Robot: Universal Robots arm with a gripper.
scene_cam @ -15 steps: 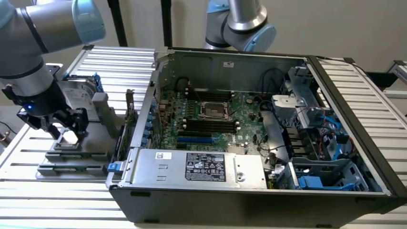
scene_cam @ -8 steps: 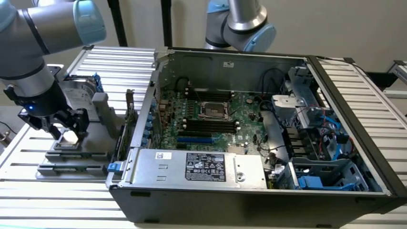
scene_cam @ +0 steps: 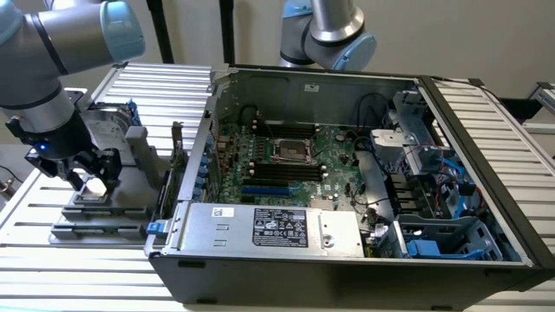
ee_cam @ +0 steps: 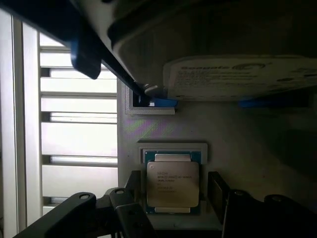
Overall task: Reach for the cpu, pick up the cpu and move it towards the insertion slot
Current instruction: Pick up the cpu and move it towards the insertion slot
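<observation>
The cpu [ee_cam: 172,183], a flat square chip with a silver, printed top, lies level in a grey holder [ee_cam: 173,147]. The insertion slot [scene_cam: 290,151], metal-framed with a dark centre, sits on the green motherboard [scene_cam: 336,142], well apart from it.

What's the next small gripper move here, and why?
Probably close the gripper on the cpu: its open fingers flank the chip on two opposite sides with gaps showing, and the cpu lies flat in its grey holder.
</observation>
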